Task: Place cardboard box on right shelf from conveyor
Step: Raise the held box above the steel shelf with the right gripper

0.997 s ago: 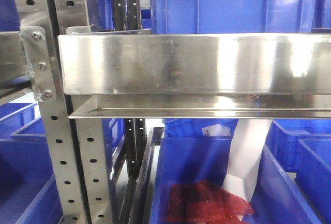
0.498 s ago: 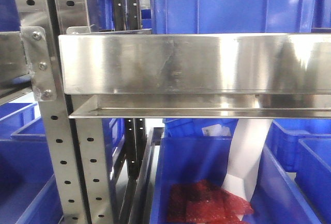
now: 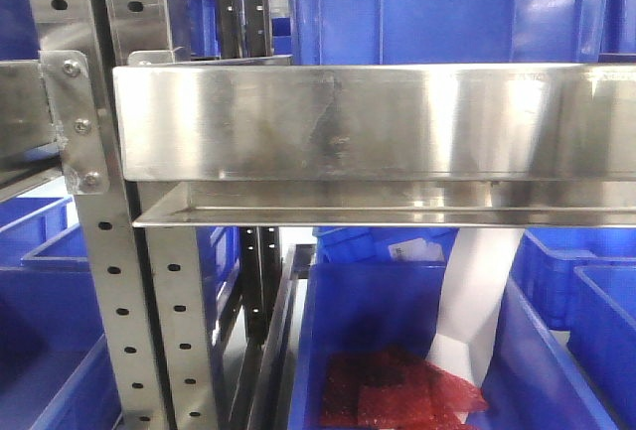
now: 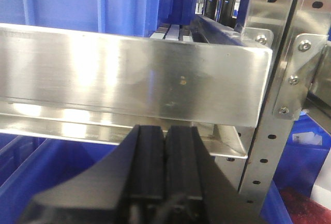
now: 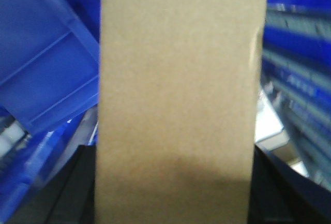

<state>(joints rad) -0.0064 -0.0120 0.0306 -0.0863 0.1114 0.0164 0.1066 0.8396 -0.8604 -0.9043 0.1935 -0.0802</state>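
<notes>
The right shelf (image 3: 368, 122) fills the front view, its tall mirror-like lip running across the frame, and the left wrist view shows the same lip close up (image 4: 129, 74). That puts the robot at the rack, and the conveyor is in none of the pictures. Blue bins (image 3: 447, 3) stand above and behind the lip, with more below it. The perforated uprights (image 3: 109, 281) carry the shelf at its left end. The shelf's deck is hidden behind the lip, so what lies on it cannot be told, but no box shows above the lip in the front view. The cardboard box (image 5: 178, 100) takes up the middle of the right wrist view, upright and plain tan, with blurred blue bins behind it. The dark fingers of the right gripper (image 5: 173, 193) flank its lower sides and seem to press against it, so I judge the box to be grasped and carried, not set down. The left gripper (image 4: 165, 162) hangs just below the lip with its black pads (image 4: 150, 157) pressed together and nothing between them. In the lower bin lie a red bubble-textured sheet (image 3: 397, 390) and a white sheet (image 3: 477, 301). By this reading the pick from the belt is done. Lifting the box over the lip, setting it on the deck and letting go are left.
</notes>
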